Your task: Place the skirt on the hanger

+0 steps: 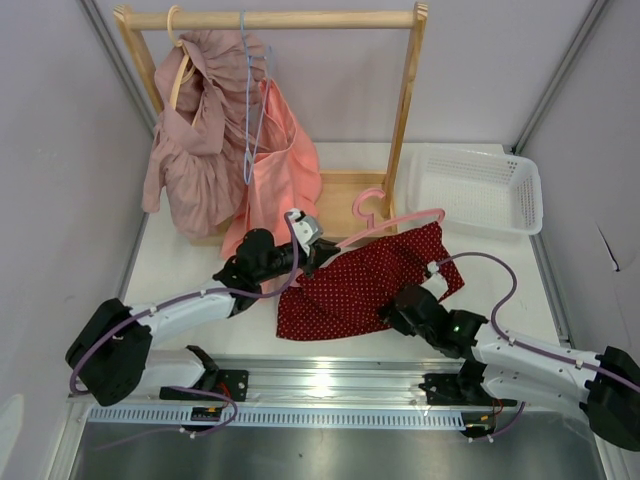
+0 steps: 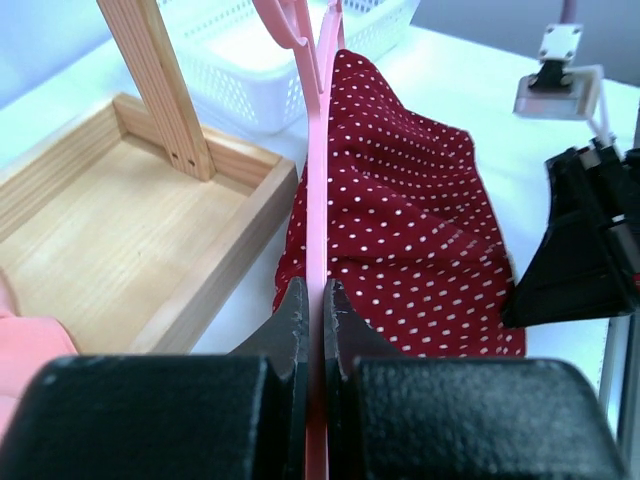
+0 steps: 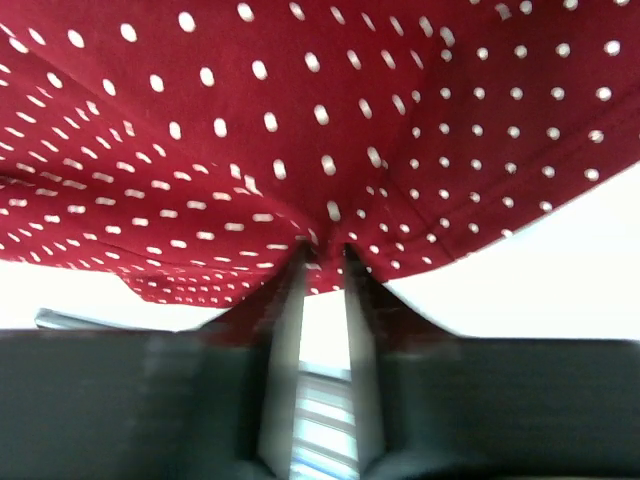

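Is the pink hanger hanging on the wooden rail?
No, the pink hanger is off the wooden rail, pinched between the left fingers down by the skirt.

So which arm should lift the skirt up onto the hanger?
The right arm, probably. The right claw is slightly open at the edge of the skirt, so it can lift it. The left claw is busy gripping the hanger.

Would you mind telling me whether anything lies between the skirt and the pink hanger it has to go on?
Nothing visible does. The left tool is shut on the hanger, whose bar runs right along the far edge of the skirt. The right tool is slightly open at the skirt's edge.
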Robot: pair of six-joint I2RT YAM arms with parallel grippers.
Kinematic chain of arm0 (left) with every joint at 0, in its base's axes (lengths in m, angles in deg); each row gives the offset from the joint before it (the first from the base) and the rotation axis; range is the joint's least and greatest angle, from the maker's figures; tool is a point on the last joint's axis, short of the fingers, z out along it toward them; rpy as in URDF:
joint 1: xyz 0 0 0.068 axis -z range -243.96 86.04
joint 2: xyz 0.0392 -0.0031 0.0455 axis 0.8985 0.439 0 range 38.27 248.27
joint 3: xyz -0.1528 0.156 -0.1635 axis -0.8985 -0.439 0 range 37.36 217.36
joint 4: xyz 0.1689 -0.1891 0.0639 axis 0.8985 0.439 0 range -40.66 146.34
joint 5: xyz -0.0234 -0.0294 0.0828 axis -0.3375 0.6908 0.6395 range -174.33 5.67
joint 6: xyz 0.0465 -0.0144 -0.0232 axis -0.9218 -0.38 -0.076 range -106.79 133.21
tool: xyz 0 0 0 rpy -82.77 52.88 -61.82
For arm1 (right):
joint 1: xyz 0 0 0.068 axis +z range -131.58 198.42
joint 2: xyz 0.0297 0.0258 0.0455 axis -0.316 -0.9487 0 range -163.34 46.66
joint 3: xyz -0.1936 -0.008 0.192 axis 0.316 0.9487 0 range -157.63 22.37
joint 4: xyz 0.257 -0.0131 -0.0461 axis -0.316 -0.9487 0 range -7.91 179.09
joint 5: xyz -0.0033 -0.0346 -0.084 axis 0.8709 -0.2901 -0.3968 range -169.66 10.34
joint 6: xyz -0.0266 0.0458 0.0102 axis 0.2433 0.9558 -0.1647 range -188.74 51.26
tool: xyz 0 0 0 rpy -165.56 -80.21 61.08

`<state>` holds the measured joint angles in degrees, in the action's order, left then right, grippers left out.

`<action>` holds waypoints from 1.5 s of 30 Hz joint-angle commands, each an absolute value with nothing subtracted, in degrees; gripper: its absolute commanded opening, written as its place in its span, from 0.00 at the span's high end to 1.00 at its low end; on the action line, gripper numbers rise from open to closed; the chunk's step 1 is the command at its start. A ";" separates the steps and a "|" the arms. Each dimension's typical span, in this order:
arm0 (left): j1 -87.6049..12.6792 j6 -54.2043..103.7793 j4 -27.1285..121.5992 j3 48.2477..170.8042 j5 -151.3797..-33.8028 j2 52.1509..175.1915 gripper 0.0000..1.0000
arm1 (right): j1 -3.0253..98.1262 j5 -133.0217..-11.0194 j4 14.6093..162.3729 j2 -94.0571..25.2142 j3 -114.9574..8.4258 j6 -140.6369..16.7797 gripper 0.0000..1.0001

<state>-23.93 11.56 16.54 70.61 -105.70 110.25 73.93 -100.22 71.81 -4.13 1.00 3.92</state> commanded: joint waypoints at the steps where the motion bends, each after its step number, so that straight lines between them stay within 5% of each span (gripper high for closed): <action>1: -23.01 11.63 13.57 72.60 -106.22 107.35 1.00 | 72.65 -100.14 72.21 -3.79 -2.05 -1.23 0.60; 3: -22.04 11.28 14.53 72.16 -105.34 106.21 1.00 | 72.13 -100.75 69.23 -3.27 -3.99 -3.70 0.40; 9: -21.25 8.99 22.09 74.10 -104.54 102.70 1.00 | 68.62 -102.33 62.20 2.17 -12.42 -10.54 0.26; 13: -21.16 9.34 23.93 73.83 -104.46 99.79 1.00 | 59.69 -101.29 63.06 4.03 -17.00 -18.71 0.27; 23: -21.25 8.99 35.60 76.45 -102.44 91.62 1.00 | 26.44 -66.31 80.64 0.07 -14.63 -30.51 0.33; 45: -21.25 9.69 48.46 86.05 -108.58 84.15 1.00 | 26.69 -67.27 80.73 -1.77 -20.08 -37.89 0.34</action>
<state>-21.44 10.14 51.21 81.45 -105.43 86.12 26.76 -66.89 77.99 -1.26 -17.47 -35.68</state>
